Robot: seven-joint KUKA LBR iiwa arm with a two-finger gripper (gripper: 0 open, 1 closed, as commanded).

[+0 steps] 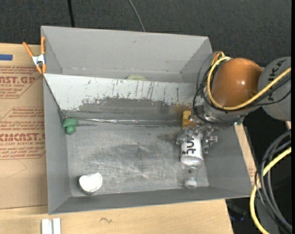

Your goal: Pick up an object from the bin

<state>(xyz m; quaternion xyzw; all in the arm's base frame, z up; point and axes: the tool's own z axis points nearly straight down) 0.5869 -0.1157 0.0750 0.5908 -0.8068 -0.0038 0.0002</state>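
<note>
A small clear bottle with a white label and black lettering lies at the right side of the bin floor, its cap end toward the near wall. My gripper is low in the bin, right at the bottle's far end, and its tip is hidden by the arm's fittings. A small yellow piece sits just left of the gripper against the back wall.
A green lump rests at the far left where the floor meets the back wall. A white rounded object lies in the near left corner. The arm comes in over the bin's right rim.
</note>
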